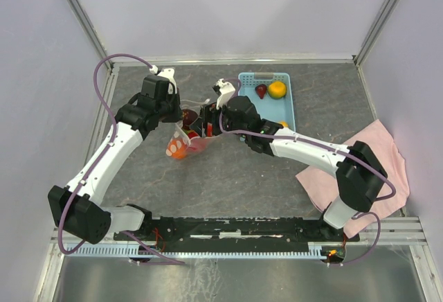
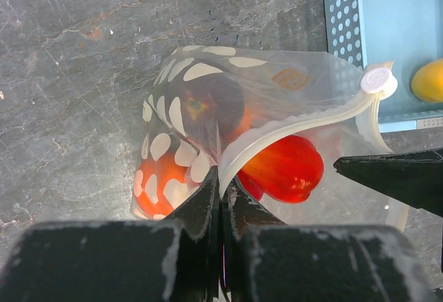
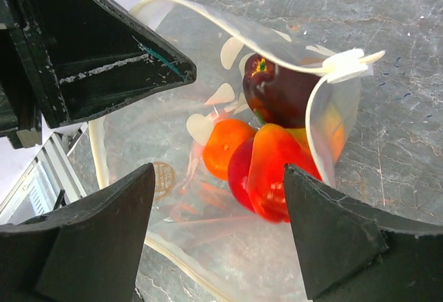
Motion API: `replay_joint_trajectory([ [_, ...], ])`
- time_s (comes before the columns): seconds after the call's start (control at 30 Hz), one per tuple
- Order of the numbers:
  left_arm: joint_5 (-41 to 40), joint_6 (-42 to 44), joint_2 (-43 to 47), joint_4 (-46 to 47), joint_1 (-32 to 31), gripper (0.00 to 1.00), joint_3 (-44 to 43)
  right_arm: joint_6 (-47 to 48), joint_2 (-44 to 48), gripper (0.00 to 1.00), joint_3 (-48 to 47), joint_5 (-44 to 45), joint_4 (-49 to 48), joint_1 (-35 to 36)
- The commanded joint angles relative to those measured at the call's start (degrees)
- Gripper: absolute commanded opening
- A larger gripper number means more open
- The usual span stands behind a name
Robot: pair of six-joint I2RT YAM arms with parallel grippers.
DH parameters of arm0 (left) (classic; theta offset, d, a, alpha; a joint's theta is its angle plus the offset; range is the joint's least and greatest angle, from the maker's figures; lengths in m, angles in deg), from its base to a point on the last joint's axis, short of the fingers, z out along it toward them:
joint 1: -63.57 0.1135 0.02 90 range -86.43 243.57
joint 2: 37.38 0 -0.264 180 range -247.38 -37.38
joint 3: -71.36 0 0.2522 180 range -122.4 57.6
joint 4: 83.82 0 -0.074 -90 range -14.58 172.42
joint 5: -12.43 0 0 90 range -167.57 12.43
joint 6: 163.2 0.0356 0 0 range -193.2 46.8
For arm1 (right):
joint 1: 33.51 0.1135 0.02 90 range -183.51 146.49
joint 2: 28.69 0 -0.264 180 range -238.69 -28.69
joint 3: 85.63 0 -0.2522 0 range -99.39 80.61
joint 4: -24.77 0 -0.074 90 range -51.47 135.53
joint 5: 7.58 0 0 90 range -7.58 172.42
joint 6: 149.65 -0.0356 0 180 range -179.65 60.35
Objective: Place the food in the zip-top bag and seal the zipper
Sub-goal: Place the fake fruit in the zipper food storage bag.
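We judge the step in hand to be loading; the left gripper (image 2: 220,198) is pinched fully closed on the near rim of the zip-top bag (image 2: 304,101), right on the zipper (image 2: 297,125), and so props the mouth open; the right gripper (image 3: 218,177) hangs at that mouth with its jaws spread wide and nothing between them. The bag hangs from the left gripper between the two wrists, and some of the food (image 3: 273,167) sits inside it: a dark purple piece, an orange one and a red one, touching. To do this well we should keep the left pinch steady and high, since the rim is held at one spot only and the far lip could sag shut; each piece should pass inside the curved strip before release. At least three pieces (image 1: 277,89) lie in the blue basket (image 1: 291,101), just beside the bag on the right arm's side, so the reach is short; the basket wall and the left fingers crowd the mouth, while the near table is open; the pink cloth (image 1: 377,153) lies well apart.
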Motion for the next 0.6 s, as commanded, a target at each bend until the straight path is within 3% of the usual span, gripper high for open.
replay_joint_trajectory([
  [0.0,0.2,1.5,1.1,1.2,0.3,0.03,-0.3,1.9,1.8,0.83,-3.7,-1.4,2.7,0.3],
  [0.33,0.5,1.4,1.0,1.2,0.4,0.03,-0.3,9.8,6.7,0.88,-6.1,2.4,13.4,0.2],
  [0.57,-0.4,1.4,1.1,1.2,0.4,0.03,-0.2,17.2,6.5,0.9,-12.3,7.7,26.6,0.0],
])
